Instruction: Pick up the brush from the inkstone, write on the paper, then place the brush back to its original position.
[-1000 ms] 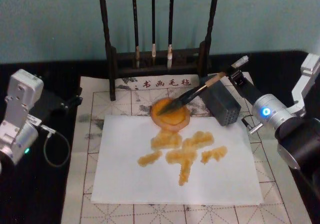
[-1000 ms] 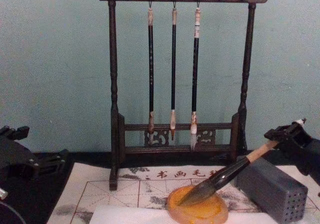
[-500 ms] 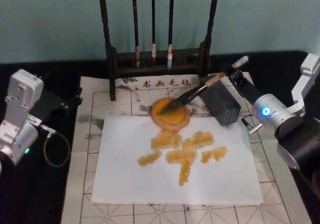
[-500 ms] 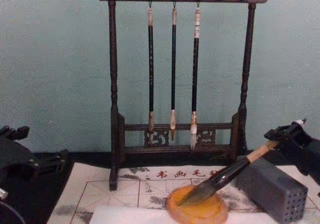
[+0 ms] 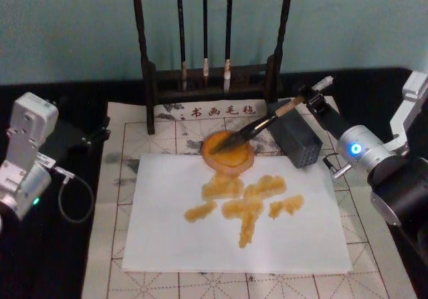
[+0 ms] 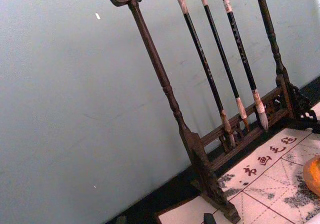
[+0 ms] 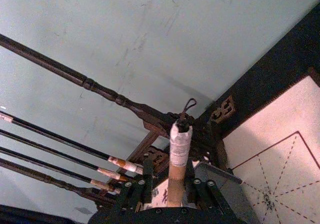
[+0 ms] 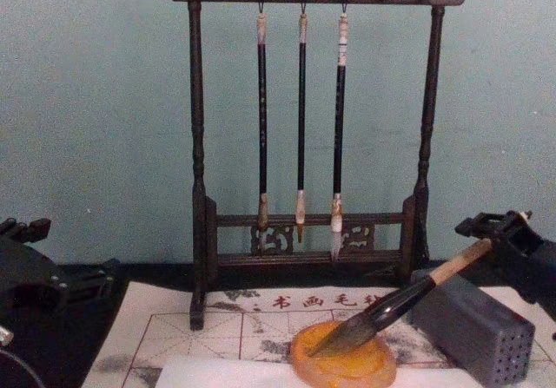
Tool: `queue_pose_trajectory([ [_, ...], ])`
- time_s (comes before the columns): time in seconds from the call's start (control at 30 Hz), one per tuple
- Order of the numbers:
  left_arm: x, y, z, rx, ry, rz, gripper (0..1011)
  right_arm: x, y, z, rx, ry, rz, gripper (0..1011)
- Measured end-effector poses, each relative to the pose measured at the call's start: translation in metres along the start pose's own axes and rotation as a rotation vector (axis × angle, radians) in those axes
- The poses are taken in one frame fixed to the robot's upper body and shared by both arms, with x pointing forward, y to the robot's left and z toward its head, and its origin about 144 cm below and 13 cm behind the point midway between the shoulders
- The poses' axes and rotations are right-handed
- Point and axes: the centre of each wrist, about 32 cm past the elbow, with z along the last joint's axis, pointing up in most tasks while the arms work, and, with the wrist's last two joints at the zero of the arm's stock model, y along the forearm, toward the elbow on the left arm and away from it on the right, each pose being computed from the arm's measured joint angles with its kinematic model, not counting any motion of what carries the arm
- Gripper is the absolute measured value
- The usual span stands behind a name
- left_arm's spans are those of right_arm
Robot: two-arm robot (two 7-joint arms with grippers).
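Brush resting with its tip in the dish, right gripper at the handle's top.

The brush (image 5: pixel 257 126) slants from the orange dish (image 5: pixel 228 150) up across the grey block (image 5: pixel 295 140), with the white paper (image 5: pixel 234 212), daubed with amber strokes, just in front on the gridded mat (image 5: pixel 127 128). Behind stands the rack (image 8: pixel 308 128) with three thin brushes (image 8: pixel 301 123). The right gripper (image 5: pixel 309 100) is opening its fingers around the handle's pale end. The left gripper (image 5: pixel 93 136) sits off the mat's left edge; its fingers are open.

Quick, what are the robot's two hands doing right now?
Left gripper: open, parked left of the mat.
Right gripper: opening on the thick bamboo-handled brush, tuft in the round orange inkstone.
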Motion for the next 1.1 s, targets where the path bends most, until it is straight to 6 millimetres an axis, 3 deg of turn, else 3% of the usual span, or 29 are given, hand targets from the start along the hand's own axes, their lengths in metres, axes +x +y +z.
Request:
queue_pose_trajectory([
  [0.4,0.0000,0.0000,0.0000,0.000,0.000,0.000,1001,0.0000,0.0000,0.0000,-0.001,0.000,0.000,726],
  [0.47,0.0000,0.0000,0.0000,0.000,0.000,0.000,1001,0.0000,0.0000,0.0000,-0.001,0.000,0.000,822],
  [0.7,0.0000,0.0000,0.0000,0.000,0.000,0.000,1001,0.0000,0.0000,0.0000,-0.001,0.000,0.000,998],
  [1.1,0.0000,0.0000,0.0000,0.000,0.000,0.000,1001,0.0012,-0.0017,0.0009,0.000,0.002,-0.002,1000],
])
